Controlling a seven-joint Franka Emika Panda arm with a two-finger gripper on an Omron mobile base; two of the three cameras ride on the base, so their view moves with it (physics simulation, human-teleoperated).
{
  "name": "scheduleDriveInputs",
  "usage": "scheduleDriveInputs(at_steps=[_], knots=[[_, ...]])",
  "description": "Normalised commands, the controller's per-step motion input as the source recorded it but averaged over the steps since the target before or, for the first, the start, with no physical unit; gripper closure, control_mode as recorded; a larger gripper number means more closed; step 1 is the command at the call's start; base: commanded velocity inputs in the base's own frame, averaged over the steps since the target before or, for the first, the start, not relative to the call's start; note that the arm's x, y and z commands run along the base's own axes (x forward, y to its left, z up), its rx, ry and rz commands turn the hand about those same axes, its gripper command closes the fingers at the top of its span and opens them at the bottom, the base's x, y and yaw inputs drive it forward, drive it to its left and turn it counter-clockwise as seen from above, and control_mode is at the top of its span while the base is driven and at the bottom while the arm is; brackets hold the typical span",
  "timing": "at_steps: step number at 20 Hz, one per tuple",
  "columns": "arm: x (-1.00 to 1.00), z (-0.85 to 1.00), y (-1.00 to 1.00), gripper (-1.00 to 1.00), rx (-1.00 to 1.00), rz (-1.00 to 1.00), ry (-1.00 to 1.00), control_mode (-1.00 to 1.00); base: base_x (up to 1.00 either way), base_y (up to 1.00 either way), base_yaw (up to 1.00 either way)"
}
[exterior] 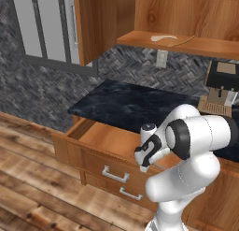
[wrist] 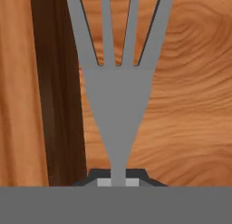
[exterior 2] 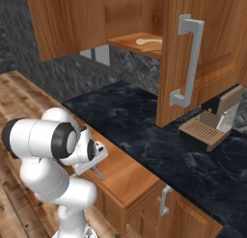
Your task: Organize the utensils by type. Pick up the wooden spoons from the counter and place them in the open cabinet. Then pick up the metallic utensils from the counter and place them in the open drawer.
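My gripper (wrist: pixel 118 180) is shut on the handle of a grey metal fork (wrist: pixel 117 96), one of the metallic utensils, tines pointing away from the hand. It hangs just above the wooden bottom of the open drawer (exterior: pixel 100 139), near the drawer's front; from the right the gripper (exterior 2: pixel 96 170) sits over the drawer (exterior 2: pixel 126 178). A pale wooden spoon (exterior: pixel 163 38) and a thinner, darker one (exterior: pixel 183 42) lie on the shelf of the open cabinet (exterior: pixel 140 38). The pale spoon (exterior 2: pixel 147 41) shows from the right too. The black counter (exterior: pixel 130 104) lies behind the drawer.
A coffee machine (exterior: pixel 221 87) stands on the counter at the right. The cabinet door (exterior 2: pixel 212 34) with its silver bar handle (exterior 2: pixel 188 59) hangs open over the counter. A lower drawer front with a handle (exterior: pixel 115 175) sits beneath the open drawer.
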Motion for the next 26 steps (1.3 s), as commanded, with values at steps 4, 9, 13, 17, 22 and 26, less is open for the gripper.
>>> scheduleDriveInputs(at_steps=[4,9,13,17,22,26], knots=[[-0.52,-0.29,0.31,1.00,0.04,0.00,0.00,-1.00,0.00,0.00,0.00],[-0.26,0.00,0.17,1.00,0.06,0.00,0.00,-1.00,0.00,0.00,0.00],[-0.41,0.00,0.22,1.00,0.05,0.00,0.00,-1.00,0.00,0.00,0.00],[-0.23,0.02,0.10,1.00,0.01,0.00,-0.01,-1.00,0.00,0.00,0.00],[0.37,0.10,-0.01,1.00,0.00,0.00,-0.06,-1.00,0.00,0.00,0.00],[0.56,0.00,-0.05,1.00,0.00,0.01,-0.10,-1.00,0.00,0.00,0.00]])
